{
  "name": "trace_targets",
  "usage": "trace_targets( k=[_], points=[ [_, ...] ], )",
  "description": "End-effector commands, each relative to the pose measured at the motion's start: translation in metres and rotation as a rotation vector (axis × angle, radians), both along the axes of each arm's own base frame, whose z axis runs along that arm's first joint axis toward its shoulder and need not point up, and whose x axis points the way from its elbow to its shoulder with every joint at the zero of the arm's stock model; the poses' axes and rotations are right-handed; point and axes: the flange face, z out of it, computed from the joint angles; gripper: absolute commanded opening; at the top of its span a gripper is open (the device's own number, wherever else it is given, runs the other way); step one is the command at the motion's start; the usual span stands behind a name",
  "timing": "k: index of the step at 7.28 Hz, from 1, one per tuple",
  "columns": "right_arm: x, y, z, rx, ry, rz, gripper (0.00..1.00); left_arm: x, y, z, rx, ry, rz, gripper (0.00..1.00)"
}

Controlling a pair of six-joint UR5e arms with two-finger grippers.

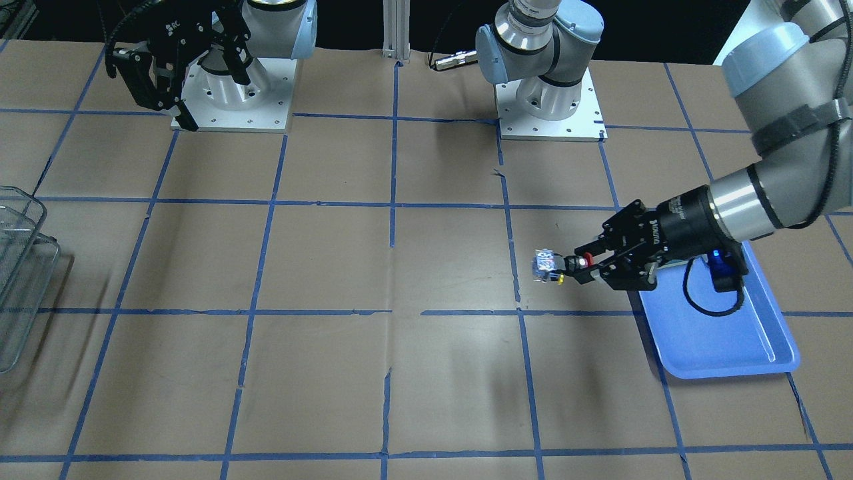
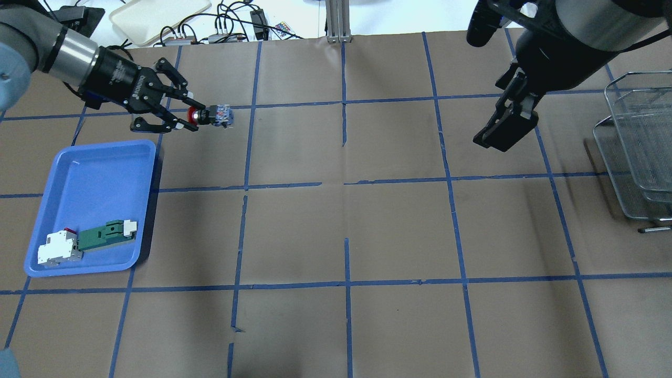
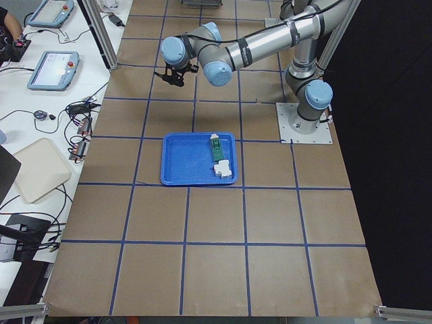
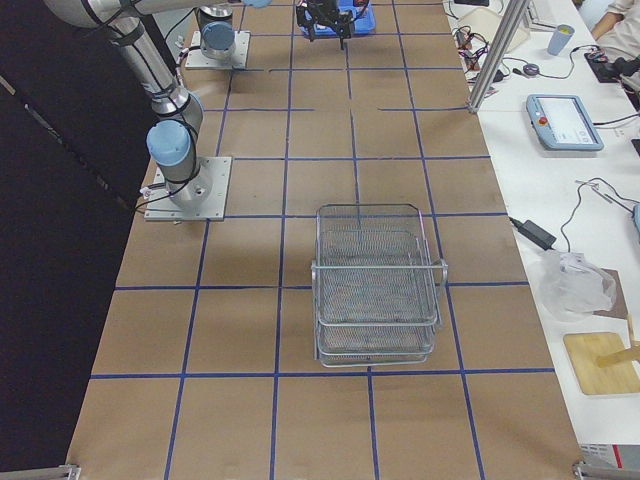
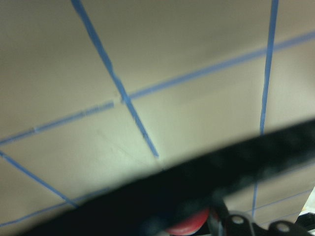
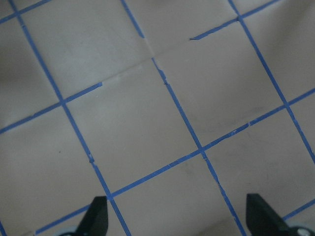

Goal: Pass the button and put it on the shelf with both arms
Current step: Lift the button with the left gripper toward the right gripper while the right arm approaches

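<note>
My left gripper point(image 2: 193, 116) is shut on the button point(image 2: 214, 115), gripping its red cap, with the clear block body pointing toward the table's middle. It holds the button in the air just beyond the blue tray. The held button also shows in the front view point(image 1: 548, 265), with the left gripper point(image 1: 578, 262) behind it. The red cap point(image 5: 189, 223) shows blurred at the bottom of the left wrist view. My right gripper point(image 2: 504, 131) hangs high and empty, left of the wire shelf point(image 2: 638, 136). Its fingertips point(image 6: 98, 212) stand wide apart in the right wrist view.
The blue tray point(image 2: 94, 173) lies at the table's left side. It holds a green-and-white flat part point(image 2: 107, 235) and a white part point(image 2: 58, 249). The shelf stands at the table's right end point(image 4: 375, 290). Brown paper with blue tape lines covers the table.
</note>
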Motion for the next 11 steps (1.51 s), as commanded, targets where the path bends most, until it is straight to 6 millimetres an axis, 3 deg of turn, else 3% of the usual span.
trace_targets(
  k=[1,3,5,8,9,11],
  points=[
    [0.002,0.016,0.002,0.012,-0.031,0.207,1.00,-0.094,0.020,0.030,0.058,0.032,0.011,0.00],
    [0.002,-0.010,-0.017,0.034,-0.075,0.301,1.00,-0.144,0.042,0.046,0.086,0.036,-0.010,0.00],
    [0.009,-0.036,-0.039,0.064,-0.131,0.381,1.00,-0.182,0.053,0.054,0.118,0.079,-0.007,0.00],
    [0.012,-0.081,-0.051,0.060,-0.142,0.492,1.00,-0.228,0.060,0.048,0.130,0.070,-0.009,0.00],
    [0.018,-0.086,-0.046,0.050,-0.196,0.470,1.00,-0.243,0.061,0.048,0.108,0.073,0.022,0.00],
    [0.037,-0.074,-0.051,0.124,-0.251,0.342,1.00,-0.255,0.063,0.051,0.094,0.077,0.039,0.00]
  ],
)
